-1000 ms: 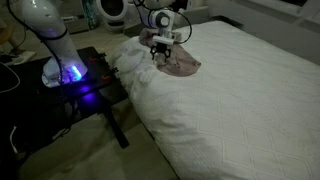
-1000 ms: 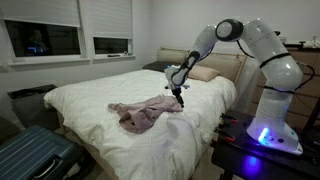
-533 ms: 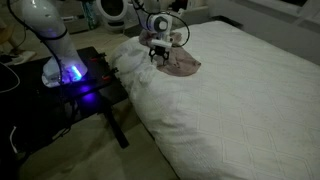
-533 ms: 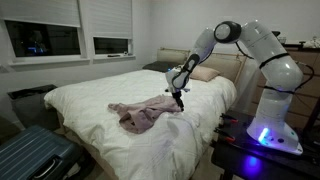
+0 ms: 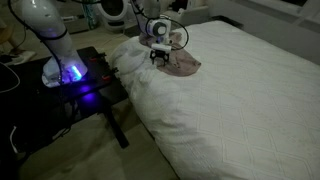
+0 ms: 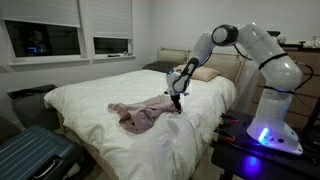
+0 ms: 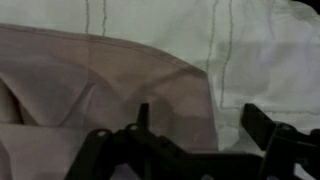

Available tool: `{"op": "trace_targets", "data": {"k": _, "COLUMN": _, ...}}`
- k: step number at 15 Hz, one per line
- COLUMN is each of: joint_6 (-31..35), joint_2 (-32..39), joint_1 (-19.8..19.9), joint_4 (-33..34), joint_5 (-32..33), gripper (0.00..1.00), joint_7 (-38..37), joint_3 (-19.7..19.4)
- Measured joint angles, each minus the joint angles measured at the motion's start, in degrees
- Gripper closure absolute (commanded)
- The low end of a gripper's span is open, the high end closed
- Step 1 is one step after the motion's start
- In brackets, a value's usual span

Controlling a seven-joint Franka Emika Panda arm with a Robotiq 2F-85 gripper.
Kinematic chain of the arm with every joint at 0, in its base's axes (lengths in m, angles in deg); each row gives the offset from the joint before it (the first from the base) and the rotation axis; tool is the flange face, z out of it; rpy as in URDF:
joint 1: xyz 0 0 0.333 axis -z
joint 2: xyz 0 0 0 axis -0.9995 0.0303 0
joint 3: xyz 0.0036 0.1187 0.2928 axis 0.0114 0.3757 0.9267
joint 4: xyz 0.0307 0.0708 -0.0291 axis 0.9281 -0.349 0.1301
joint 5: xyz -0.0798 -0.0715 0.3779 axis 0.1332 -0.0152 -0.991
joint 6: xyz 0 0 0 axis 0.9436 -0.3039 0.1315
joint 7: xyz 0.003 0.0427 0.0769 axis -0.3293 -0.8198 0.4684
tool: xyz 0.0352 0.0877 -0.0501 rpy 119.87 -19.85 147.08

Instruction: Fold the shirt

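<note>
The dusty pink shirt lies crumpled on the white quilted bed, near the bed's side edge in both exterior views. My gripper hangs low over the shirt's edge nearest the robot base. In the wrist view the shirt fills the left and centre, and its edge runs between my two dark fingers. The fingers stand apart with nothing between them but the cloth below. The gripper is open.
The white bed cover spans most of the scene. Pillows lie at the headboard. The robot base with blue light stands on a dark stand beside the bed. A suitcase sits near the bed's foot.
My gripper has moved down a little toward the shirt's edge. The shirt itself has not visibly moved.
</note>
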Motion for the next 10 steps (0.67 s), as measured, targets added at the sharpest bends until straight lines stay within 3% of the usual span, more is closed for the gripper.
{"op": "trace_targets", "data": {"k": 9, "joint_6": 2.7, "joint_2": 0.5, "joint_1": 0.2, "joint_4": 0.5, "joint_5": -0.1, "gripper": 0.99, "joint_7": -0.1, "joint_3": 0.0}}
{"op": "trace_targets", "data": {"k": 10, "joint_6": 2.7, "joint_2": 0.5, "joint_1": 0.2, "joint_4": 0.6, "joint_5": -0.1, "gripper": 1.00, "joint_7": -0.1, "joint_3": 0.0}}
